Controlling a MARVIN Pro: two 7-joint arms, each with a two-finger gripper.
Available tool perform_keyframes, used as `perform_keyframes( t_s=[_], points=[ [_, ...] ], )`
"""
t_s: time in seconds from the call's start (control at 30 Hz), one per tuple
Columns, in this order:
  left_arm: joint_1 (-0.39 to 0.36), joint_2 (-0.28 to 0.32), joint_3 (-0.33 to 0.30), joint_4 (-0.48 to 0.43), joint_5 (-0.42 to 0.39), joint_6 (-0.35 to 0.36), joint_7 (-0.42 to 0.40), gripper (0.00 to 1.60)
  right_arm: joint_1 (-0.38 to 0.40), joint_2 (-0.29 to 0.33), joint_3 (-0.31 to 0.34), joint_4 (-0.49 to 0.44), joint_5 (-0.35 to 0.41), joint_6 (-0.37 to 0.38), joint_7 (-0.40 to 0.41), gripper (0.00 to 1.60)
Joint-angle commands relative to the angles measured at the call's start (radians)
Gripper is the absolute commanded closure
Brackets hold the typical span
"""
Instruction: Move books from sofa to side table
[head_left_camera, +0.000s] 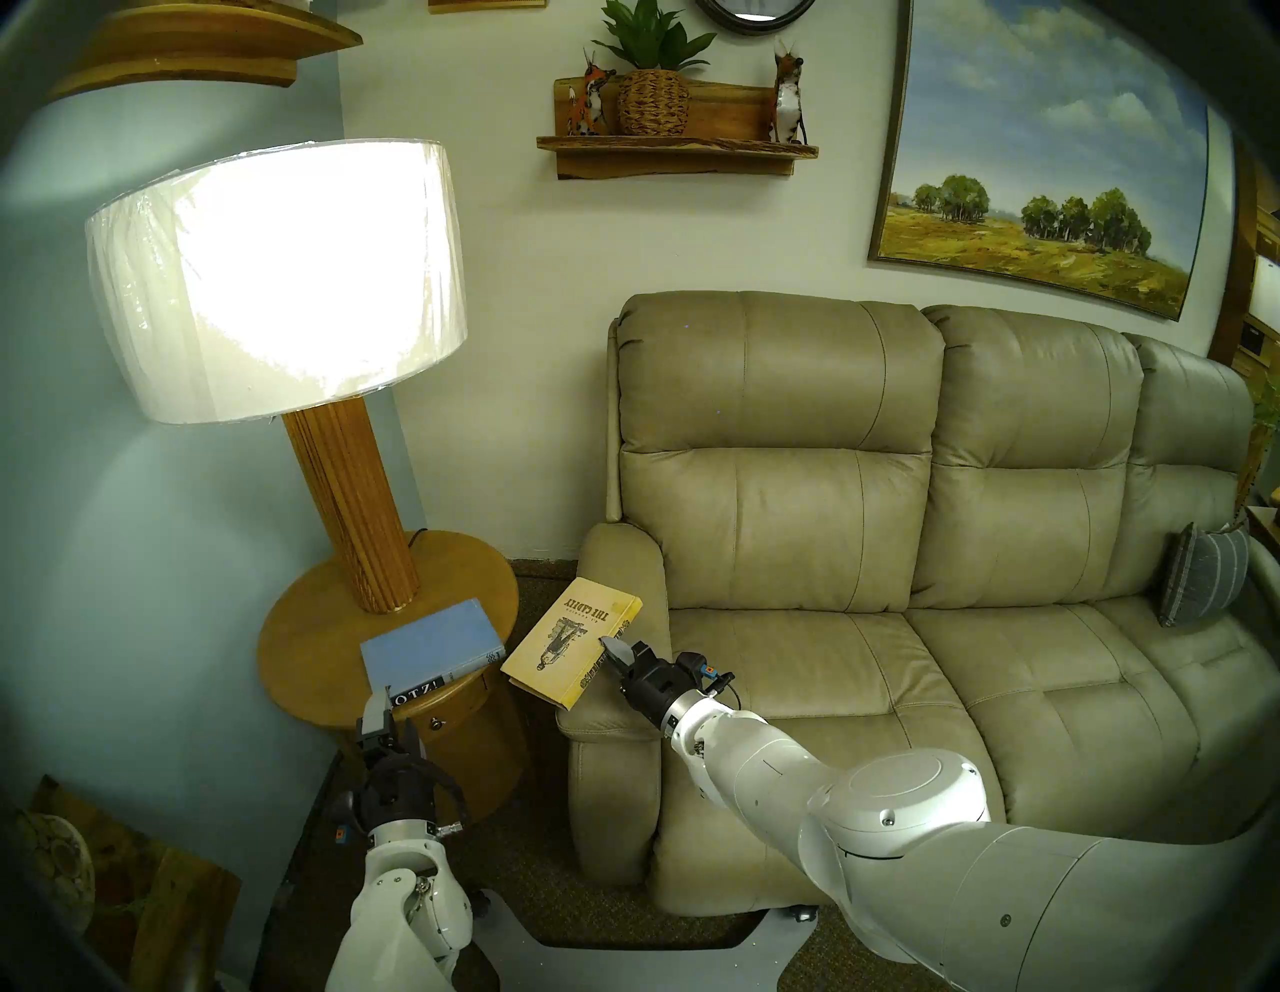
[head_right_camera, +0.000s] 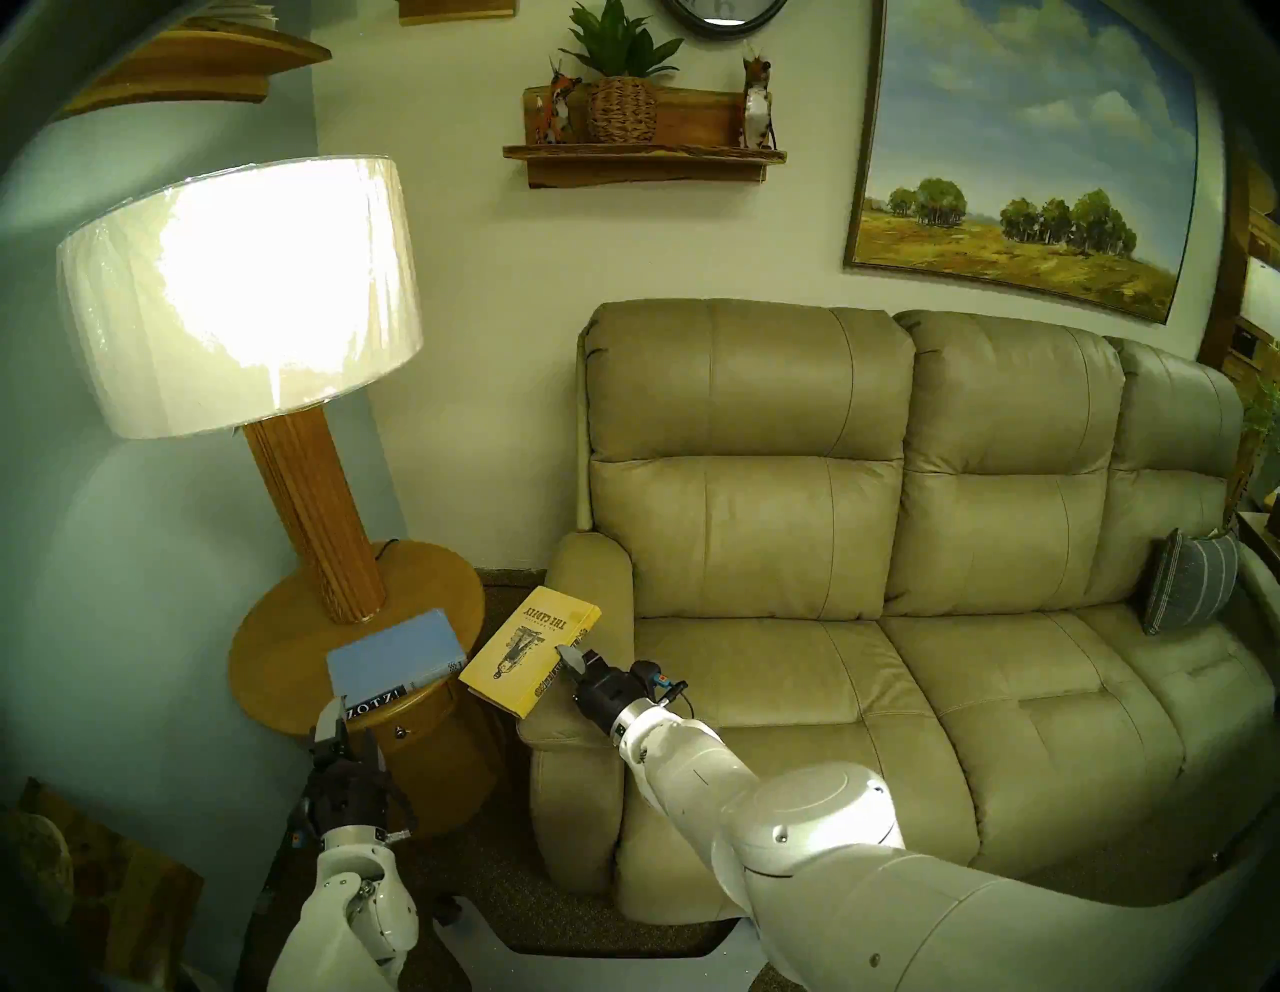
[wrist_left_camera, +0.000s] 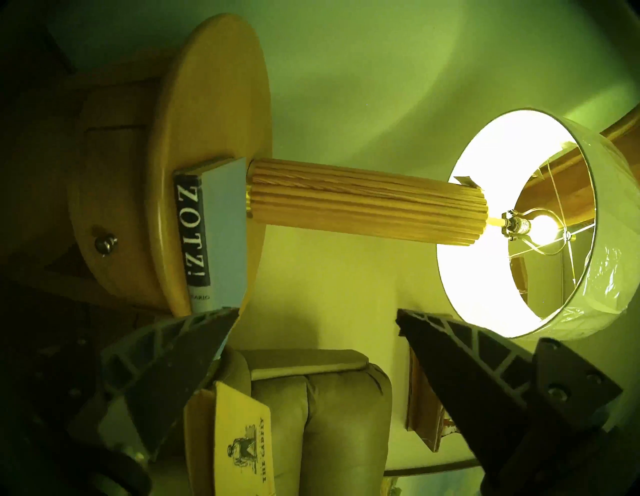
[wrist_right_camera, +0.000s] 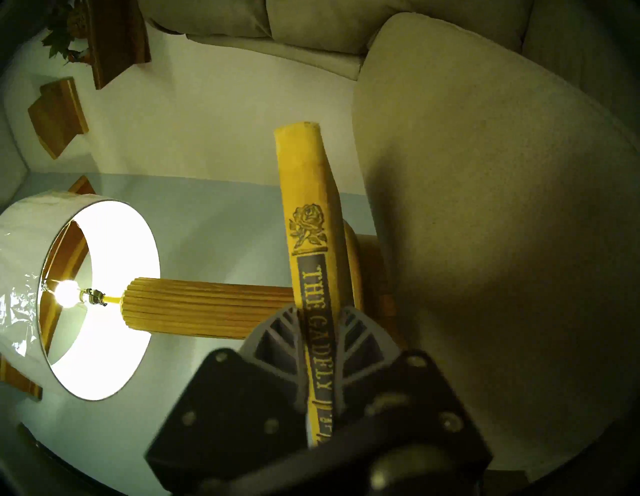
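right gripper (head_left_camera: 618, 653) clamped on yellow book (head_left_camera: 568, 641) spine, over sofa (head_left_camera: 866, 554) arm. carry level toward 9 o'clock, set on side table (head_left_camera: 305, 623) beside blue book (head_left_camera: 429, 644). left gripper (head_left_camera: 393, 717) agape, empty.

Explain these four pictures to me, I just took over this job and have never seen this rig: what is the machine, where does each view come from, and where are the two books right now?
You are looking at a robot with two white arms. The two wide pictures come from cameras on its head and are nearly identical. The other two come from a camera on each wrist and appear turned on their side.

The light-blue book, spine reading ZOTZ!, lies on the round side table beside the lit lamp. The left end effector is open and empty, just in front of that table.

The right end effector is shut on the spine of the yellow book, holding it above the arm of the sofa. The right wrist view shows the spine clamped between the fingers.
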Motion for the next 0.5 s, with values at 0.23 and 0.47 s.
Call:
perform_keyframes(
  t_s=[0.23,0.47],
  points=[
    [-0.006,-0.001,0.052,-0.001,-0.024,-0.011,0.005,0.0,0.022,-0.074,-0.003,-0.003,-0.002,0.012,0.069,1.6],
    [-0.053,0.006,0.069,0.028,-0.041,-0.009,0.026,0.0,0.009,-0.083,-0.015,-0.003,-0.014,0.021,0.104,1.6]
  ],
)
